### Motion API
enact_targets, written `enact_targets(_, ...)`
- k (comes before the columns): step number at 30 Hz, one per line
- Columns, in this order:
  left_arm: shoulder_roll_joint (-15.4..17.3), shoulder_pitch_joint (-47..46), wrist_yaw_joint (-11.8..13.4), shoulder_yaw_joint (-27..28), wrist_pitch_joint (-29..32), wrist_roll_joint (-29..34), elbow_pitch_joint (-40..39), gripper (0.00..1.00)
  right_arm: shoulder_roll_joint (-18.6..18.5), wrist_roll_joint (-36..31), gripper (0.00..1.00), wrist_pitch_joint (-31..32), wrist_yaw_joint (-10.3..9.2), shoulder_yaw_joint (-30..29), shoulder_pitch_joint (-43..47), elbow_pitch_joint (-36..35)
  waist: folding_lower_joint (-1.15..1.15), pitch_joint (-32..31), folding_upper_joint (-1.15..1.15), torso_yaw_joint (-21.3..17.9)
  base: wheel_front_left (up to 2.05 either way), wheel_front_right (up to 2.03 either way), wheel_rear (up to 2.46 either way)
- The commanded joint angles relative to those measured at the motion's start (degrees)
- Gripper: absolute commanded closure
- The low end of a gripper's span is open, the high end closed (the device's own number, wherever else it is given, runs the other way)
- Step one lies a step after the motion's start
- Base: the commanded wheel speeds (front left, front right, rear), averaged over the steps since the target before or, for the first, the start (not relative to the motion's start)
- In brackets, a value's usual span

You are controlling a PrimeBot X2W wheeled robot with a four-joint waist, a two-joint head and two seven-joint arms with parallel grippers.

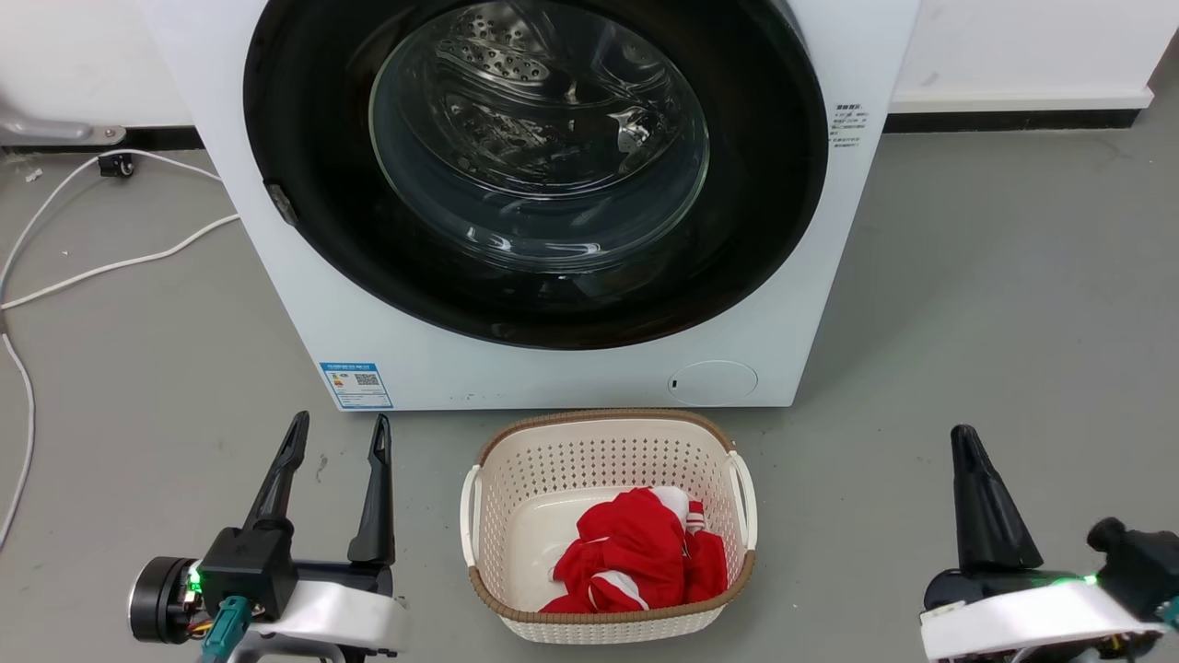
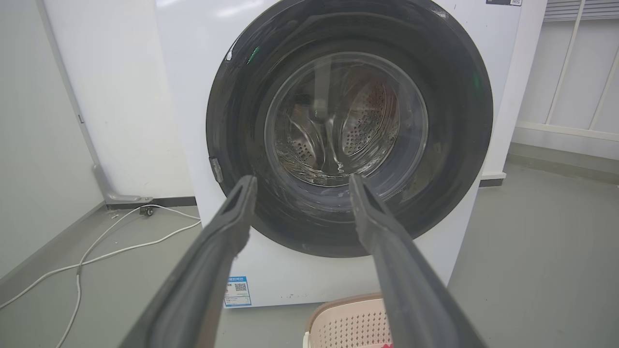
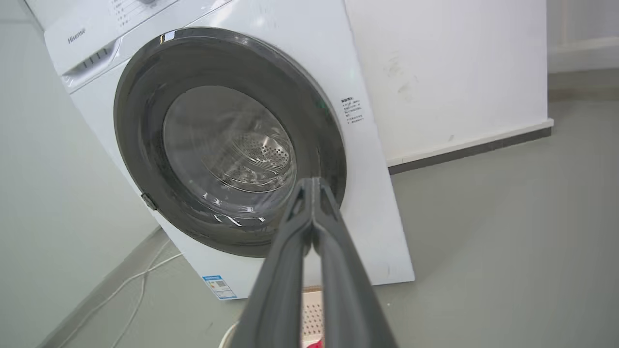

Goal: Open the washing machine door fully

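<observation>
The washing machine door (image 1: 755, 230) was shut flush against the white front of the washing machine (image 1: 516, 378), ahead of and above both grippers and well apart from them. It looked like a stiff, fairly heavy disc: a glossy black ring around a bulging glass window (image 1: 539, 147), smooth all over and probably slippery to pinch, with the glass best left untouched. The only likely hold was the small grey catch (image 1: 281, 204) on the rim, forward of the left gripper (image 1: 340, 422) and slightly to its left. The hinge was presumably on the opposite side, so the door would probably swing away toward the right gripper's side once the latch gave. The left gripper had its two fingers well apart, holding and touching nothing, and in its wrist view they framed the lower part of the door. The right gripper (image 1: 964, 437) had its fingers pressed together, also empty, pointing toward the door's lower edge in its own wrist view. Between the two grippers, just ahead of the machine's base, sat a cream basket (image 1: 603, 419) with a red garment (image 1: 636, 552) inside.
</observation>
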Motion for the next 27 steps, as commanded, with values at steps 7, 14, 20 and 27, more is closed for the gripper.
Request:
enact_targets(7,-0.24,0.04,-0.27,0.73,-0.14,0.46,-0.08,0.00,0.20,37.31,1.00,-1.94,-0.02,2.45,-3.99,2.80,0.00,0.45,0.00,-0.23,0.00,0.00,0.00)
enact_targets(14,-0.34,-2.37,-0.54,1.96,-0.14,0.22,-0.94,0.00,0.15,63.45,1.00,-2.03,-0.01,-2.57,-14.11,4.46,0.00,3.95,0.00,-0.66,0.00,0.00,0.00)
enact_targets(20,-0.26,-4.80,-0.92,2.78,-0.14,0.12,-2.00,0.00,0.12,67.11,1.00,-2.04,-0.01,-4.95,-25.16,10.38,0.00,7.67,0.00,-0.63,0.00,0.00,0.00)
enact_targets(27,0.21,-8.61,-1.50,3.01,-0.13,-0.22,-3.42,0.00,-3.90,66.06,1.00,1.24,-0.01,-5.40,-40.66,21.55,0.00,13.17,0.00,0.37,0.00,0.00,0.00)
